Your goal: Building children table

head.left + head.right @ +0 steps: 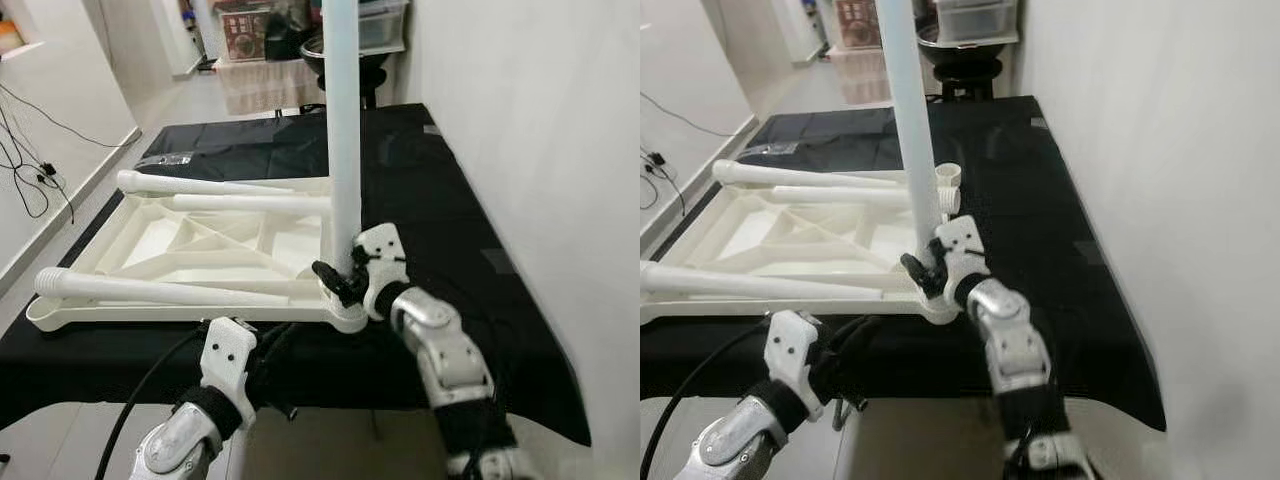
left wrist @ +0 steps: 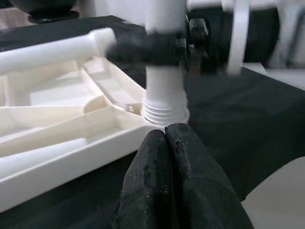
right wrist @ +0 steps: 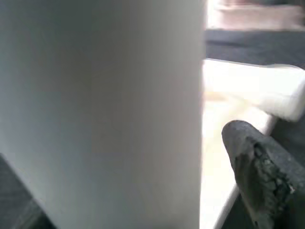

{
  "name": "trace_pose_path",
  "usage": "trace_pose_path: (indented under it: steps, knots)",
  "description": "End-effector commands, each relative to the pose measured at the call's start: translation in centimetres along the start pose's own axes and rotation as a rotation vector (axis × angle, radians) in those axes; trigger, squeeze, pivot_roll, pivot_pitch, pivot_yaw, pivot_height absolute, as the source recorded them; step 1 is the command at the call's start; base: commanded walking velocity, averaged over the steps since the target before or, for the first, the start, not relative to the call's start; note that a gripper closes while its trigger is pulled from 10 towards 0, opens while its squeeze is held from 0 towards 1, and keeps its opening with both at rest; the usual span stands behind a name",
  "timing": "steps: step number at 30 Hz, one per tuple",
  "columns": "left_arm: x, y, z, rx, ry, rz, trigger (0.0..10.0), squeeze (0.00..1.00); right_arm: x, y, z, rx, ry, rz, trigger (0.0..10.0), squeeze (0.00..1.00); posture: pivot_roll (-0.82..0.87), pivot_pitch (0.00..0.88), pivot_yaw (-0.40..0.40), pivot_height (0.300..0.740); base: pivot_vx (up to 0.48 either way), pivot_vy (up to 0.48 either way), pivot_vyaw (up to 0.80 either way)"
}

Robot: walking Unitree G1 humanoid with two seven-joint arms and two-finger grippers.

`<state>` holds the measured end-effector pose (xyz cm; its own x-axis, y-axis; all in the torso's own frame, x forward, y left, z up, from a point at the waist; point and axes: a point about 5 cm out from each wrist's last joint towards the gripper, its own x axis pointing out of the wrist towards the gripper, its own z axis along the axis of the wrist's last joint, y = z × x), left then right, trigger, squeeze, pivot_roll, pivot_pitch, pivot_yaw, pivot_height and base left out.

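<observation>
A white plastic table top (image 1: 180, 312) lies upside down on a black-covered surface (image 1: 450, 220). One white leg (image 1: 343, 130) stands upright in the near right corner socket. My right gripper (image 1: 338, 280) is open around this leg just above its threaded base, and a black finger (image 3: 257, 162) shows beside it. Three loose legs lie across the frame, two at the far side (image 1: 200, 185) and one at the near side (image 1: 150, 290). My left gripper (image 2: 165, 131) is shut and holds nothing, low in front of the near edge and pointing at the leg's base (image 2: 164, 102).
A white wall (image 1: 560, 150) runs close along the right side. A piece of clear plastic lies on the far left of the cloth. Cables (image 1: 30, 170) hang against the wall at left. Furniture and a black bowl (image 1: 315, 50) stand behind.
</observation>
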<state>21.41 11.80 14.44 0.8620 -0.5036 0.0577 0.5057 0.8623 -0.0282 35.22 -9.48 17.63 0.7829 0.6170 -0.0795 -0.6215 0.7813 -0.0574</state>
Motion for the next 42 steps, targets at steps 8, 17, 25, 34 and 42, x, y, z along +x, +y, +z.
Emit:
trace_pose_path:
  steps: [8, 17, 25, 34, 42]
  knots:
    - [0.1, 0.1, -0.4, -0.011, 0.012, 0.002, 10.0, 0.0, 1.4, 0.3, 1.3, -0.106, 0.023, 0.511, 10.0, 0.0, -0.03, 0.076, 0.064, 0.74, 0.0, 0.0, 0.0]
    - [0.1, 0.1, -0.4, -0.013, 0.012, 0.004, 10.0, 0.0, 2.1, 0.1, 1.3, -0.07, 0.07, 0.561, 0.0, 0.0, -0.03, 0.075, 0.062, 0.74, 0.0, 0.0, 0.0]
    - [0.1, -0.1, -0.3, -0.019, 0.007, 0.0, 10.0, 0.0, 2.6, -1.7, 0.9, -0.085, 0.11, 0.45, 0.0, 0.0, -0.03, 0.089, 0.057, 0.74, 0.0, 0.0, 0.0]
    - [-0.4, -0.5, 0.1, -0.021, 0.0, 0.004, 10.0, 0.0, 0.8, -4.9, -2.2, -0.038, 0.223, -0.218, 0.0, 0.0, -0.04, 0.127, 0.025, 0.74, 0.0, 0.0, 0.0]
    - [-0.5, -0.6, 0.0, -0.031, 0.001, -0.001, 10.0, 0.0, -3.0, 1.2, -4.4, 0.001, 0.139, -0.344, 0.0, 0.0, -0.03, 0.114, 0.008, 0.74, 0.0, 0.0, 0.0]
